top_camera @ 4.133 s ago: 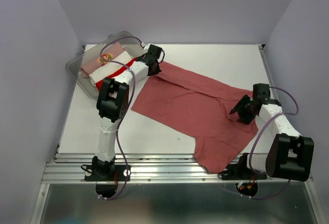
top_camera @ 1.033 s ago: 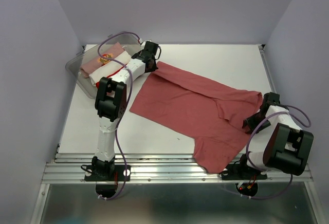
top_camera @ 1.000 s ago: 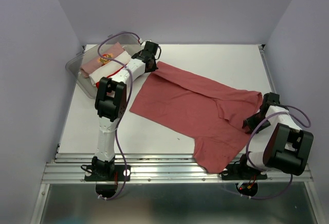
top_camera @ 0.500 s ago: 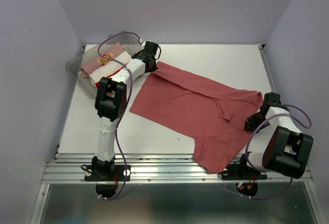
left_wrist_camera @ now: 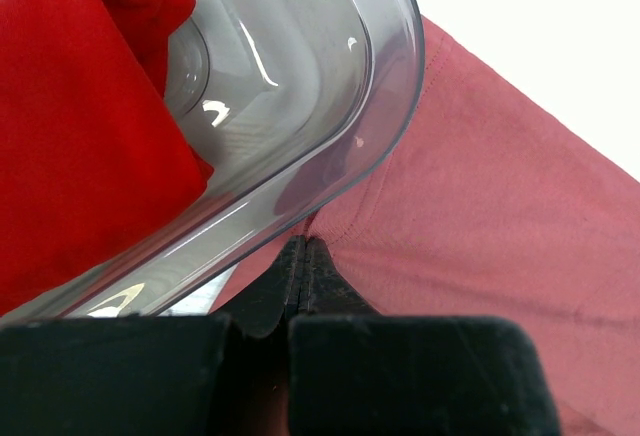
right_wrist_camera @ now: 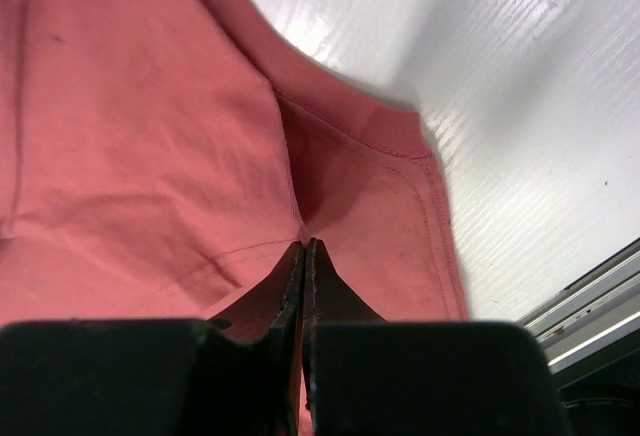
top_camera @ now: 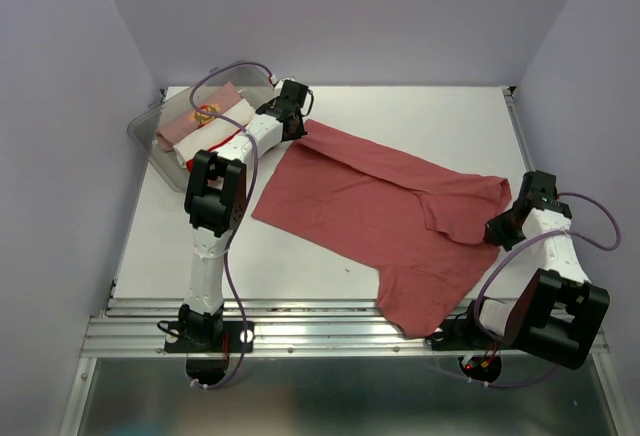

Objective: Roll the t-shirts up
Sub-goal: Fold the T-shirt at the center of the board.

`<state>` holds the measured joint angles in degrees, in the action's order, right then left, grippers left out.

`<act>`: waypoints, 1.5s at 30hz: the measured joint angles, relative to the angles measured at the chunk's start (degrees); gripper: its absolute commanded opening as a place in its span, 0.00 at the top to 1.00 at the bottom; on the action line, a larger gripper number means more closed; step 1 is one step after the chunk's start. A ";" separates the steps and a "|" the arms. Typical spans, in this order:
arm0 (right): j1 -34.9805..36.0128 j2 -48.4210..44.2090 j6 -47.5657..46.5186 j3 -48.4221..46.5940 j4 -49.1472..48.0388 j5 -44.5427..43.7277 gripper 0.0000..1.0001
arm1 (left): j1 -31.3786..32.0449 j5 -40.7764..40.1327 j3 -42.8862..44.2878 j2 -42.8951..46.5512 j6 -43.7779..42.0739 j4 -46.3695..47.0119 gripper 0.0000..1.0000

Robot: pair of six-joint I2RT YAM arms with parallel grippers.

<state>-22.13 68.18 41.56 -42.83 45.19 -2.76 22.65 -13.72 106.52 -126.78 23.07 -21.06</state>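
The right claw (right_wrist_camera: 303,247) has now pinched the big red t-shirt (top_camera: 370,201); the left claw (left_wrist_camera: 303,247) still pinches its corner.

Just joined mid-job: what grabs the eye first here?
The big brick-red t-shirt lies spread across the table's middle, pinched at both ends: the left gripper at its far corner beside the clear tub, the right gripper at its right edge. Rolled tees sit in the tub at far left.

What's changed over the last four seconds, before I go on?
The right gripper moved from above the brick-red t-shirt out to its right edge and closed on the cloth there. The left gripper stays pinched on its far corner beside the clear tub.
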 measured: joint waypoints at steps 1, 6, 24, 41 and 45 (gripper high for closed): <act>0.00 -0.37 -0.04 -0.61 0.24 -0.13 0.99 | 0.00 -0.02 0.00 0.00 -0.07 0.00 1.00; 0.00 -1.53 -0.24 -1.66 1.46 -0.48 0.99 | 0.00 -0.02 0.00 0.00 -0.11 0.00 1.00; 0.00 -6.38 -1.01 -6.16 9.79 -1.29 0.99 | -0.02 -0.11 0.00 -0.04 -0.37 0.00 1.00; 0.87 -8.37 -3.02 -13.49 13.51 -2.82 0.99 | -0.35 -0.07 0.02 -2.14 -0.81 -0.92 1.00; 1.22 -9.53 -3.54 -13.42 13.79 -2.73 0.99 | -0.35 -0.07 0.02 -2.14 -0.96 -1.05 1.00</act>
<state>-20.91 58.65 38.02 -56.25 58.98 -5.50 22.31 -13.78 106.54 -128.92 22.11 -22.11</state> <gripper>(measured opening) 0.020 0.022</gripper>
